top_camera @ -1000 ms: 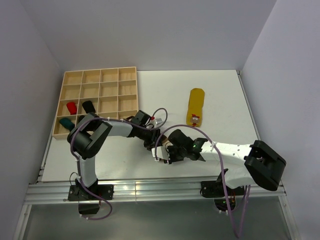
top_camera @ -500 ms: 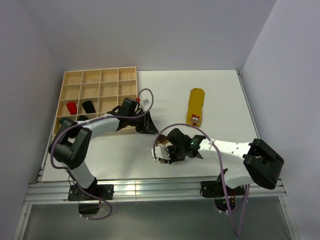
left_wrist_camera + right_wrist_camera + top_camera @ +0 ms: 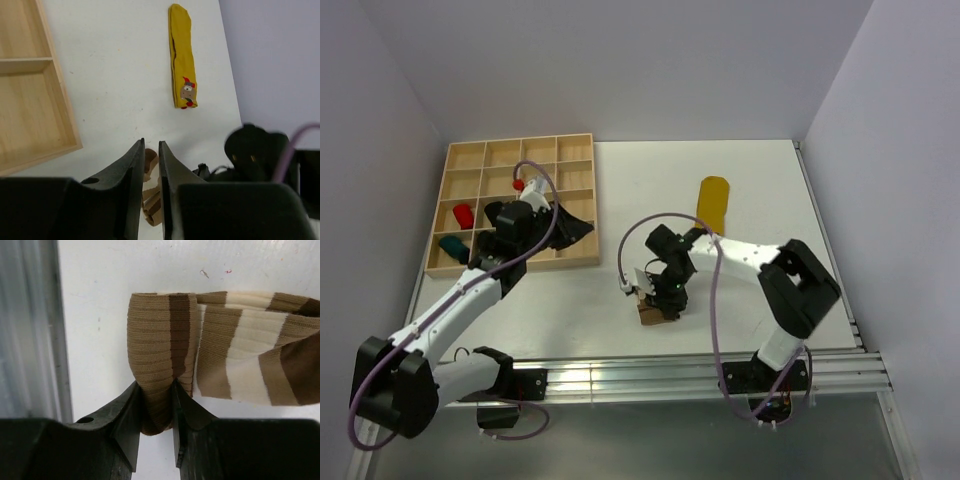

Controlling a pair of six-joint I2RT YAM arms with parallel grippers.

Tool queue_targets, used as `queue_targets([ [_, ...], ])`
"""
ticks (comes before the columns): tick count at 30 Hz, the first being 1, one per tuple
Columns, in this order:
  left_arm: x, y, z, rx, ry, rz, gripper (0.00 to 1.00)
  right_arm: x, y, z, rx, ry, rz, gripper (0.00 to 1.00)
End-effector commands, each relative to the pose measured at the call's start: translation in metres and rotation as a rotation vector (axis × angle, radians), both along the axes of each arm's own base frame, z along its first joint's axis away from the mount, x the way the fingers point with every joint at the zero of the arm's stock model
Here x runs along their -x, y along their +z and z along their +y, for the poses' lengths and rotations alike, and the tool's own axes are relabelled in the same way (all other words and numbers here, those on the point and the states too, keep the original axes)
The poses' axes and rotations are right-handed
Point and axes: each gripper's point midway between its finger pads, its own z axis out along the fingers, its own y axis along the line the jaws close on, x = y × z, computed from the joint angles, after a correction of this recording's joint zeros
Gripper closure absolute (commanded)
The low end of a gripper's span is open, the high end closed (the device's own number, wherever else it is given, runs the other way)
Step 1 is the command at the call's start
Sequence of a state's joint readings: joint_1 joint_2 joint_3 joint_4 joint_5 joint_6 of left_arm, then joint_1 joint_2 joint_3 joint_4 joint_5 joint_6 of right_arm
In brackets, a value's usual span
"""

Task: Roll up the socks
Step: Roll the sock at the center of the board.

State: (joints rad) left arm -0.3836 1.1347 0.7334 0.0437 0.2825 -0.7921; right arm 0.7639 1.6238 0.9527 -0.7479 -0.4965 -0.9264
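The brown-striped sock [image 3: 170, 340] lies part-rolled at front centre, the mustard sock [image 3: 712, 200] flat farther back.

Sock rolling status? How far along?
Done: red roll and teal roll sit in the tray. In hand: right gripper pinches the folded end of the striped sock, roll barely started. To do: finish it, then the yellow sock, lying flat and untouched.

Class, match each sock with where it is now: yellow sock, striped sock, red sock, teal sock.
Things:
1 yellow sock
2 striped sock
3 red sock
4 teal sock

Places:
A pinched in the right claw
B near-left corner compartment of the wooden tray
C flat on the table
D tray compartment just behind the near-left corner one

Pairs: 1-C, 2-A, 3-D, 4-B
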Motion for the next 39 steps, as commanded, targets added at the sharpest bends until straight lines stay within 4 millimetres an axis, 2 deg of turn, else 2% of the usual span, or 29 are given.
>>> queue_targets([
  [1, 0.001, 0.014, 0.009, 0.028, 0.064, -0.096, 0.78, 0.013, 0.001, -0.02, 0.061, 0.003, 0.236, 0.75],
  [3, 0.01, 0.014, 0.007, 0.015, 0.054, -0.135, 0.78, 0.015, -0.003, -0.023, 0.087, -0.006, 0.33, 0.75],
  [4, 0.017, 0.017, -0.002, 0.008, 0.016, -0.16, 0.79, 0.006, -0.001, -0.019, 0.079, -0.017, 0.332, 0.75],
  [6, 0.023, 0.015, -0.012, -0.05, -0.017, -0.209, 0.77, 0.009, -0.006, -0.021, 0.102, -0.021, 0.414, 0.75],
  [7, 0.036, 0.014, -0.029, -0.065, -0.081, -0.227, 0.77, -0.002, -0.003, -0.016, 0.091, -0.033, 0.414, 0.75],
  [8, 0.04, 0.012, -0.037, -0.097, -0.111, -0.252, 0.77, -0.003, -0.002, -0.013, 0.088, -0.038, 0.441, 0.75],
  [9, 0.043, 0.006, -0.043, -0.122, -0.127, -0.258, 0.77, 0.002, -0.006, -0.016, 0.118, -0.043, 0.5, 0.75],
  [10, 0.057, 0.003, -0.058, -0.135, -0.18, -0.273, 0.76, -0.007, -0.003, -0.011, 0.106, -0.048, 0.498, 0.74],
  [12, 0.069, -0.006, -0.07, -0.153, -0.229, -0.296, 0.75, -0.008, -0.002, -0.01, 0.115, -0.07, 0.545, 0.74],
  [14, 0.082, -0.007, -0.084, -0.142, -0.288, -0.329, 0.75, -0.015, -0.007, -0.008, 0.126, -0.097, 0.566, 0.74],
  [19, 0.109, -0.038, -0.115, -0.215, -0.422, -0.321, 0.73, -0.018, -0.009, -0.006, 0.141, -0.119, 0.61, 0.74],
  [23, 0.114, -0.069, -0.129, -0.287, -0.48, -0.297, 0.7, -0.02, -0.013, -0.006, 0.159, -0.141, 0.648, 0.73],
  [28, 0.119, -0.085, -0.142, -0.319, -0.553, -0.292, 0.63, -0.021, -0.011, -0.005, 0.164, -0.167, 0.697, 0.73],
  [29, 0.118, -0.096, -0.144, -0.34, -0.565, -0.274, 0.62, -0.02, -0.01, -0.005, 0.164, -0.165, 0.709, 0.73],
  [32, 0.12, -0.101, -0.154, -0.338, -0.609, -0.274, 0.59, -0.022, -0.012, -0.004, 0.167, -0.182, 0.722, 0.73],
  [39, 0.121, -0.113, -0.163, -0.342, -0.656, -0.272, 0.52, -0.022, -0.011, -0.005, 0.168, -0.195, 0.746, 0.73],
])
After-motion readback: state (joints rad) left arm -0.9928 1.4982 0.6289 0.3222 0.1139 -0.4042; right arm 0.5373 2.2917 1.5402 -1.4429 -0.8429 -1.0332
